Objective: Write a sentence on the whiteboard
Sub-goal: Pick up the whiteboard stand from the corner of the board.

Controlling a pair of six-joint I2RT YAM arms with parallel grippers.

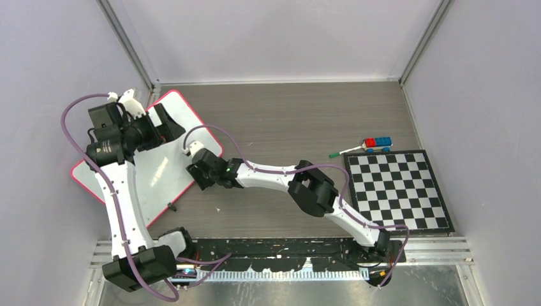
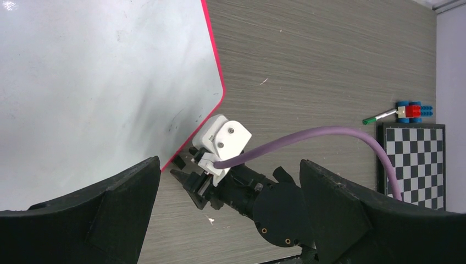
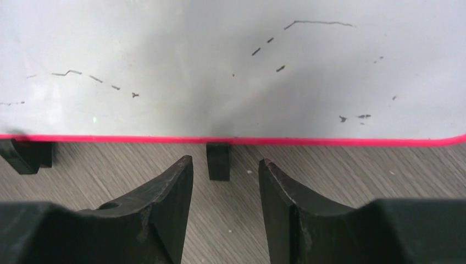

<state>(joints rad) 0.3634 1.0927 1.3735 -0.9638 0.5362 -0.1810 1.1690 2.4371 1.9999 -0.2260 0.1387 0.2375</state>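
Whiteboard at nine o'clock, no words on its face.
The large flat white whiteboard with a thin pink-red rim (image 1: 159, 172) lay skewed on the grey wood-grain table (image 1: 287, 115) at nine o'clock. My left gripper (image 1: 156, 124) hung wide-spread over its twelve o'clock end. My right gripper (image 3: 226, 160) stood part-spread astride a small black clip (image 3: 218, 168), pinching nothing. I judged the board light, stiff and slick-faced, apt to skid, so best held by rim or clip.
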